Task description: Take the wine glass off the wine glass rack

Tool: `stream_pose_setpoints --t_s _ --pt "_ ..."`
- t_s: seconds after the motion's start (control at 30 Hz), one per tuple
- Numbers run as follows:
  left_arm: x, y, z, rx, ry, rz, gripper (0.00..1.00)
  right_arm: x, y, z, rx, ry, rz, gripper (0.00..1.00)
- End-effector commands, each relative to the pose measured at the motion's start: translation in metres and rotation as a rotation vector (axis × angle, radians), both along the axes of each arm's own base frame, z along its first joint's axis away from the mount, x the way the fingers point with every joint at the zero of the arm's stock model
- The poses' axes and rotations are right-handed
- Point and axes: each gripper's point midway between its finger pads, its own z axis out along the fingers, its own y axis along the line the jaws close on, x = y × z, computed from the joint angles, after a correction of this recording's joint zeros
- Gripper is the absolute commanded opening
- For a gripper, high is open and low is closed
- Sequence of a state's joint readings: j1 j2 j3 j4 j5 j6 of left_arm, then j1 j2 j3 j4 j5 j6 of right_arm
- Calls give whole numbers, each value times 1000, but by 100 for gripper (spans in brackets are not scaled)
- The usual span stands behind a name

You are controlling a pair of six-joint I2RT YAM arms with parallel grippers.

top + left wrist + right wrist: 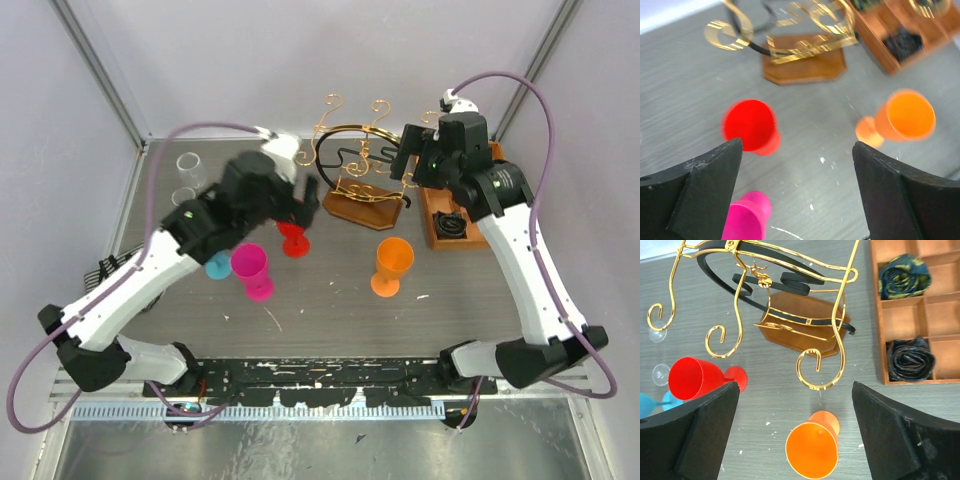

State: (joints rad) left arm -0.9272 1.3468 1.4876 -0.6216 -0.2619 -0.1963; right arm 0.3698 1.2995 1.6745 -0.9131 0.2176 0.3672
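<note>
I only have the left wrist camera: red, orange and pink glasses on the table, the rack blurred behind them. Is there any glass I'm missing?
Observer: Yes, a blue glass is on the table right beside the pink glass.
Operator: Where's the right gripper?
Observer: The right gripper is open and empty, above the right end of the wine glass rack, next to the compartment tray.
Operator: Is anything hanging on the rack?
Observer: The right wrist view shows its gold scroll arms bare. No glass hangs from any arm I can see.
</note>
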Motion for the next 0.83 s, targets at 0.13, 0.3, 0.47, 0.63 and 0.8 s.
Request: stream_pose_setpoints --t_s 0.13,0.3,0.47,0.63,0.8 --pt "43 115 59 -22 -16 415 98 29 21 33 185 -64 197 100" --pt "43 128 60 29 9 490 98 32 22 31 188 -67 211 100" --pt "37 131 56 39 64 512 98 30 23 25 173 -57 234 100" --pt "33 131 57 17 64 503 98 29 24 24 179 -55 234 100" --pt "30 128 44 43 101 489 98 30 20 26 176 -73 211 100"
